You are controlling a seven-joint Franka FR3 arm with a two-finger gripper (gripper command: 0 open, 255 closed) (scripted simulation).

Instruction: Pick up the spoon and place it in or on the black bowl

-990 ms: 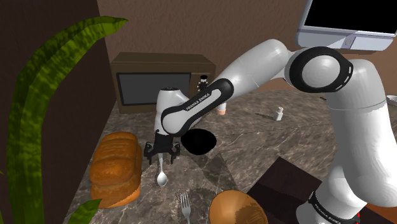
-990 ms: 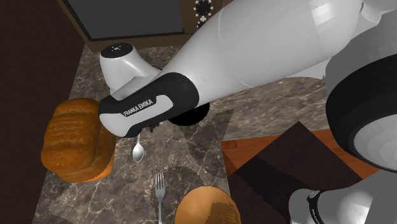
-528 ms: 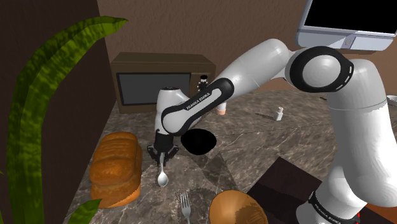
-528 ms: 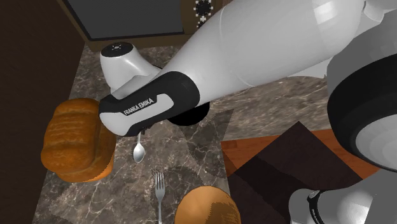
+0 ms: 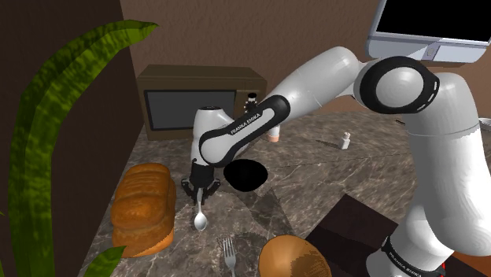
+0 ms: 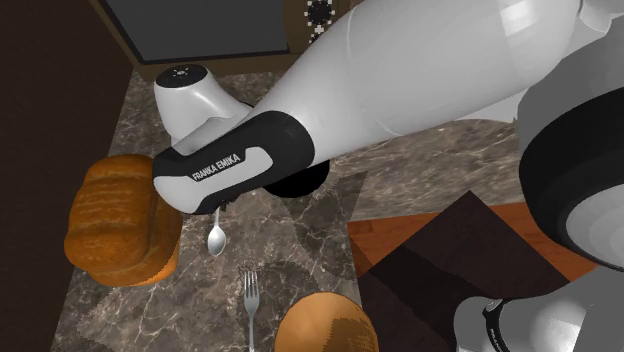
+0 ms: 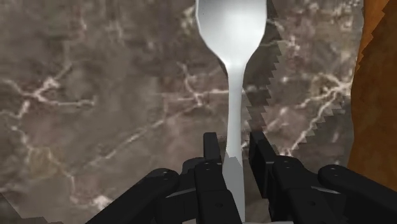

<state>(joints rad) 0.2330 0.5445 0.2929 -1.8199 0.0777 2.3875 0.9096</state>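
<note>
Left of centre in the shoulder view, the gripper [image 5: 201, 193] clasped the spoon [image 5: 201, 218] by its handle, one finger [image 7: 212, 159] on each side. The spoon's bowl extended beyond the fingertips, right of the bread [image 5: 144, 206].

Arm shells [image 5: 319, 75]: glossy white, smooth and rounded, with soft highlights on my shoulder feed.
Big joint [image 5: 396, 88]: a thick black ring around a pale grey disc.
Forearm band [image 6: 280, 150]: black, wrapped round the white link, with curved edges.
Lettering [image 6: 213, 168]: white capitals, FRANKA EMIKA, running along that band.
Wrist cap [image 6: 188, 82]: a white dome; I make out a flat black disc with small pale dots on top.
Base collar [image 5: 407, 260]: black, with small white print I cannot read.
Jaws: all black, with blocky, angular housings.
Fingers [image 7: 212, 168]: two, black, flat-faced and squared at the tips.
</note>
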